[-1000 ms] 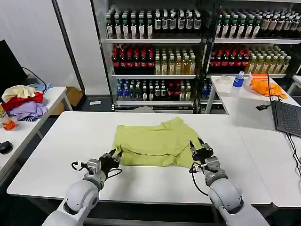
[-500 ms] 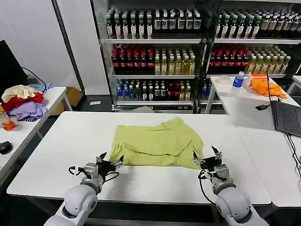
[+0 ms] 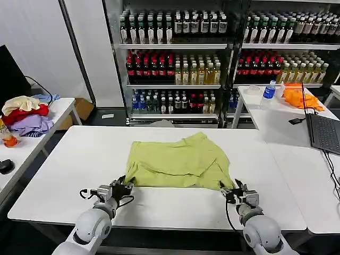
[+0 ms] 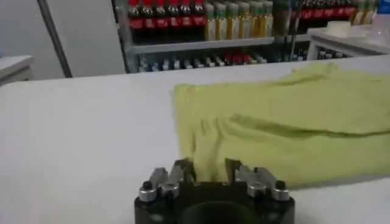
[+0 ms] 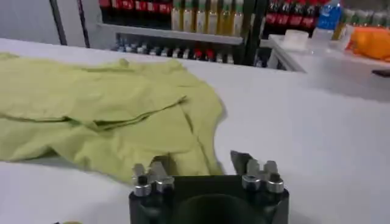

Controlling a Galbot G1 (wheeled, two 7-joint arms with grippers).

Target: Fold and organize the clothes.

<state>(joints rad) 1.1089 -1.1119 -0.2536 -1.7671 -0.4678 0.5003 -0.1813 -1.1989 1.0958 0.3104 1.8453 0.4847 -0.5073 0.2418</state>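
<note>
The lime T-shirt lies partly folded and rumpled in the middle of the white table, its near hem running along in front of the robot. Both arms are down low at that hem. The left gripper sits at the shirt's near left corner, and from its wrist camera the fingers bracket a bit of the hem, though whether they are actually pinching cloth or just resting around it is hard to make out. The right gripper is at the near right corner, its fingers spread, with the corner of the fabric lying between them and nothing clamped yet.

The risk I see is an uneven pick. If one side bites only the top layer, or the right side closes short of the corner, lifting would drag the shirt askew and undo the fold already there. The loose ridge of cloth across the middle could also bunch up when the hem is carried over.
</note>
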